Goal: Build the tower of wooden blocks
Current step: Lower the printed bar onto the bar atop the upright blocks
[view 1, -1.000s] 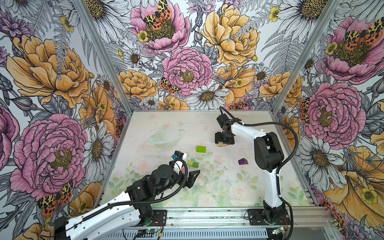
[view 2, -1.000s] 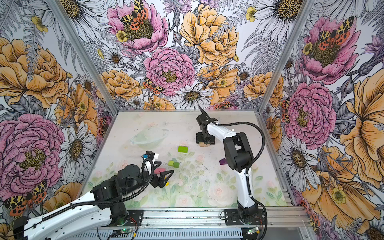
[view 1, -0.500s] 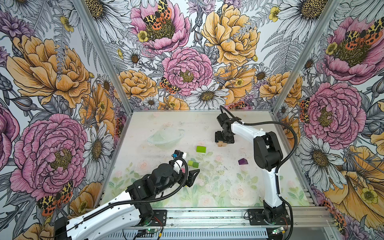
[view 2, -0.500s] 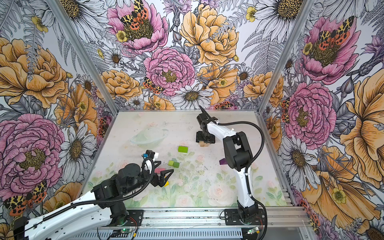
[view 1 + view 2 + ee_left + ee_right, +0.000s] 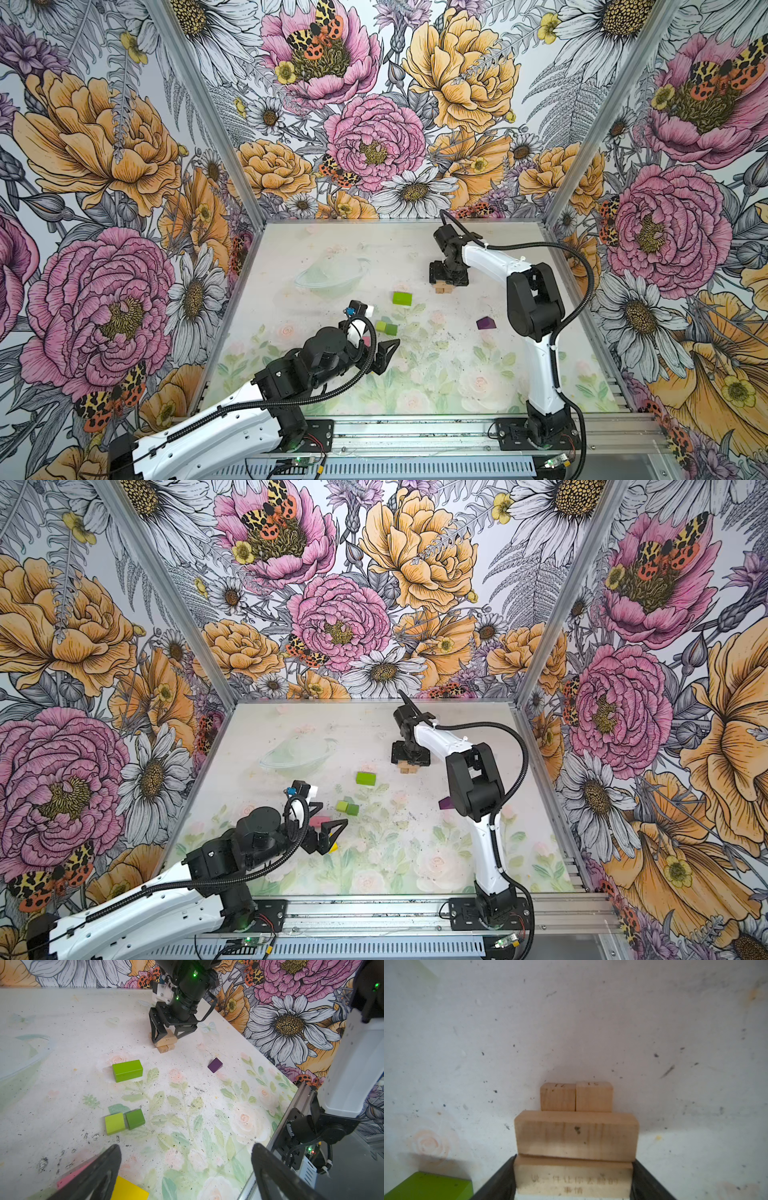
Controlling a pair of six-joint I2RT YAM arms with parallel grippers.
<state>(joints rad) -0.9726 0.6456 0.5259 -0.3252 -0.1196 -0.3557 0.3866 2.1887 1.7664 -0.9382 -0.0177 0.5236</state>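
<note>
Top views, both: your desk (image 5: 457, 374) is a pale, scuffed sheet printed with faint roses and leaves. It is boxed in by floral walls (image 5: 374, 137) of large pink and orange blooms. A clear bowl (image 5: 330, 276) lies toward the back left. Your left arm stretches low from the front rail. The left claw (image 5: 328, 833) hovers over the front left of the desk, jaws spread wide with nothing between them. Your right arm rises at the front right, bends and reaches back. The right claw (image 5: 449, 279) points straight down onto the wood block tower (image 5: 442, 287) near the back centre. A lime brick (image 5: 402, 298), two green cubes (image 5: 386, 327) and a purple peaked piece (image 5: 485, 322) lie loose between the arms.

Left wrist view: a pink oblong (image 5: 70, 1176) and a yellow oblong (image 5: 128, 1189) lie on the desk beside one finger. Across the desk, the tower stands in two layers.

Right wrist view: two tan oblongs (image 5: 576, 1097) lie side by side, with two more crosswise on top. The jaws sit against both ends of the nearer upper one; you cannot tell whether they press it.
</note>
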